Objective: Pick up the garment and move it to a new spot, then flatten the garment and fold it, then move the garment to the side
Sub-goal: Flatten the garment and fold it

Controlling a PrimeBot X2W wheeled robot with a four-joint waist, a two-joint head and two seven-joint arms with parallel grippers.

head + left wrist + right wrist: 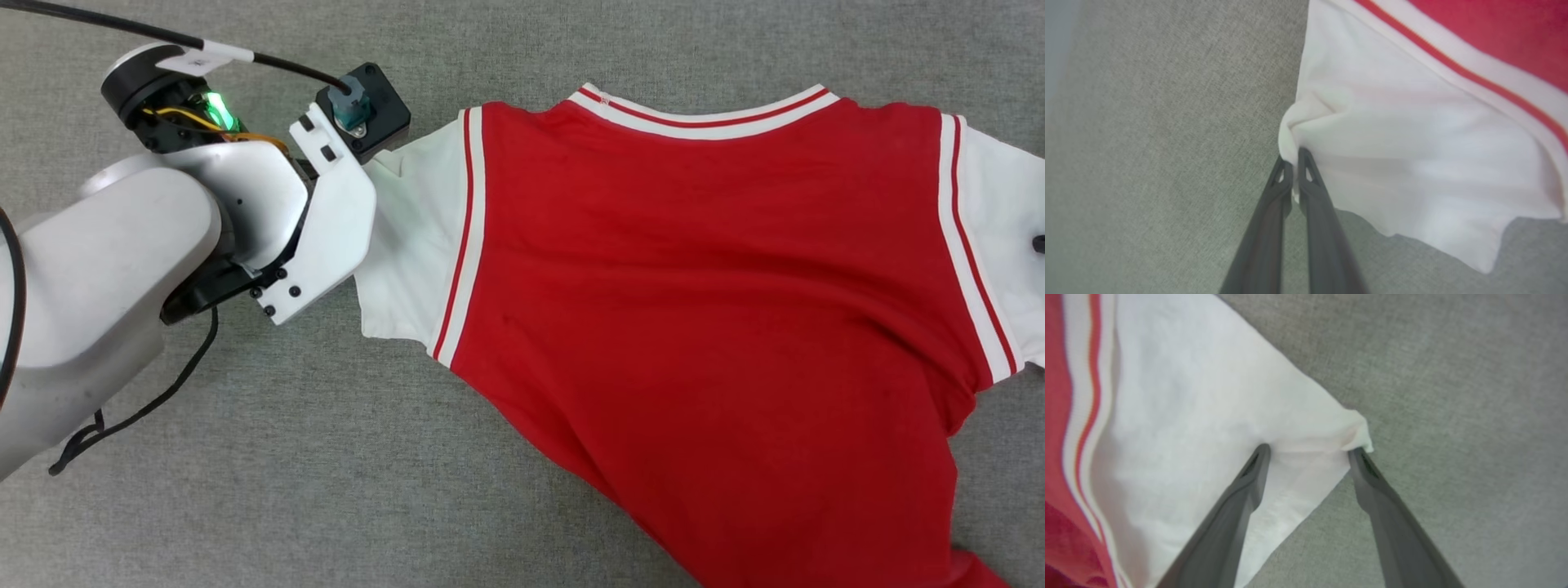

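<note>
The garment (702,269), a red T-shirt with white sleeves and striped seams, lies spread on the grey cloth surface with its collar at the far side. In the left wrist view my left gripper (1295,157) is shut on a bunched edge of the white sleeve (1412,134). In the head view that gripper's fingers are hidden under the left wrist housing (326,220). My right gripper (1310,451) is open, its two fingers spread across the corner of the other white sleeve (1188,396) with tips against the fabric. A dark fingertip (1038,243) shows at the right edge over that sleeve.
The grey woven surface (245,490) stretches all around the shirt. The shirt's lower hem runs off the bottom right of the head view. A black cable (122,24) crosses above the left arm, and another dangles below it.
</note>
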